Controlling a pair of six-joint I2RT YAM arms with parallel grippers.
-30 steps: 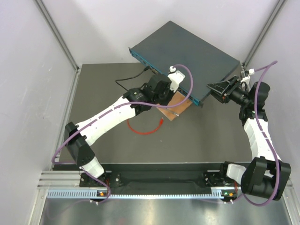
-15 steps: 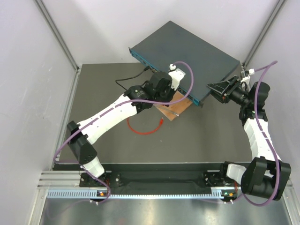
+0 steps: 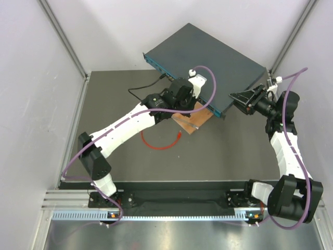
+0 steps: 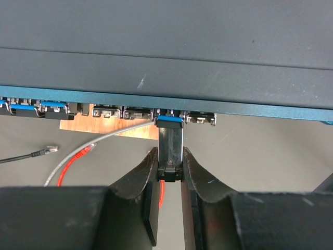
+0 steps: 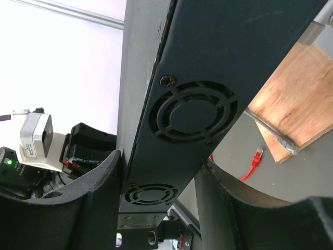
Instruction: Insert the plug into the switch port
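Right, the wide dark switch box (image 3: 208, 57) is held above the table up at 12 to 1 o'clock, with a wooden block (image 3: 196, 119) lying beneath it. From above, the left arm's wrist covers the front face, so the row of sockets can't be seen there. The right claw (image 5: 158, 166) is clamped across the box's fan end, a finger pressed to each side. The red cable (image 3: 153, 146) curls on the table at 7 o'clock of the block.

Over to the left wrist view. The left claw (image 4: 169, 152) is squeezed tight on the plug (image 4: 170, 138), its boot mostly buried between the fingers. Only a sliver of red shows below. The plug juts out at 12 o'clock from the fingertips, and its tip is at the mouth of the blue-edged switch port (image 4: 169, 119). How deep it sits, I can't tell.
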